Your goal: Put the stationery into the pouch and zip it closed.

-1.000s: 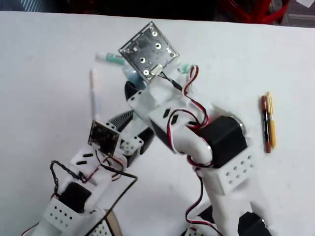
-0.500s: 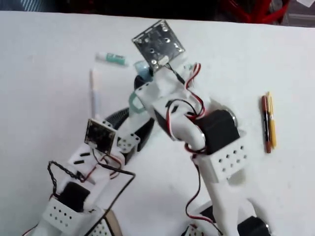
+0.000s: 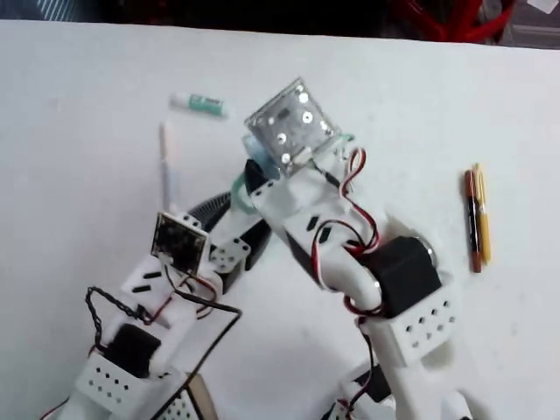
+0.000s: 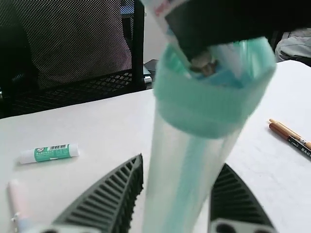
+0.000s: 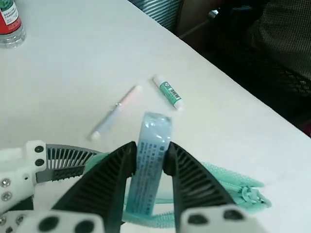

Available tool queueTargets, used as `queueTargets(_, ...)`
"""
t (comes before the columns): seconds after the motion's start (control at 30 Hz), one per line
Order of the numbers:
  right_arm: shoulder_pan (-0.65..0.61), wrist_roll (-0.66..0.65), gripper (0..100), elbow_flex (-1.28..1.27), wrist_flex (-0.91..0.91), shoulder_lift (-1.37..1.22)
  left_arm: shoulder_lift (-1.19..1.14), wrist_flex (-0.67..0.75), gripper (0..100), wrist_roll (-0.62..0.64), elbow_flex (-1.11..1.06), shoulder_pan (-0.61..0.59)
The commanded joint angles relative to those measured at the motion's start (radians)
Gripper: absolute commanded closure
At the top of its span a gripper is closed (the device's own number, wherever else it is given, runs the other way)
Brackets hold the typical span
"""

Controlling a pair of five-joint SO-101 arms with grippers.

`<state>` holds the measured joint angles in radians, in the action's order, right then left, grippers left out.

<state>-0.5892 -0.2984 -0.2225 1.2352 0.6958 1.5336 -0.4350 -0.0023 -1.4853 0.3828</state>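
The teal-rimmed translucent pouch point(image 4: 204, 102) stands upright between the fingers of my left gripper point(image 4: 182, 162), which is shut on it. My right gripper point(image 5: 151, 145) is directly above the pouch point(image 5: 218, 187), shut on a light blue flat pack point(image 5: 150, 165) whose lower end points down at the pouch's mouth. In the high view the pouch point(image 3: 238, 184) is mostly hidden under both wrists. A green-and-white glue stick point(image 3: 199, 103) and a pale pen point(image 3: 166, 162) lie on the table beyond the left arm. A red pen point(image 3: 471, 219) and a yellow pen point(image 3: 483, 214) lie side by side at the right.
The white table point(image 3: 79, 105) has open room at the far left and far right. A bottle point(image 5: 9, 24) with a red label stands far off in the right wrist view. A mesh chair point(image 4: 73, 43) stands past the table's far edge.
My right arm has drawn back toward the near side and slightly right with the blue pack, settling over the pouch. The left arm has barely moved.
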Motion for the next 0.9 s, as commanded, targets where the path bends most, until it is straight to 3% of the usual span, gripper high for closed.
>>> queueTargets(0.0,0.008,-0.103,97.8,-0.038,0.002,0.002,0.016,0.029,79,0.008,0.012,-0.021)
queueTargets(0.17,0.013,-0.187,98.0,-0.114,-0.107,-0.05,0.016,0.034,83,0.006,0.012,-0.021)
queueTargets(0.43,0.058,0.043,98.1,-0.18,-0.326,-0.068,0.016,0.034,86,0.002,0.014,-0.019)
queueTargets(0.7,0.053,0.064,98.1,-0.236,-0.377,-0.025,0.016,0.034,86,0.002,0.014,-0.019)
queueTargets(0.87,0.061,0.203,98.1,-0.258,-0.469,-0.025,0.016,0.034,86,0.002,0.014,-0.019)
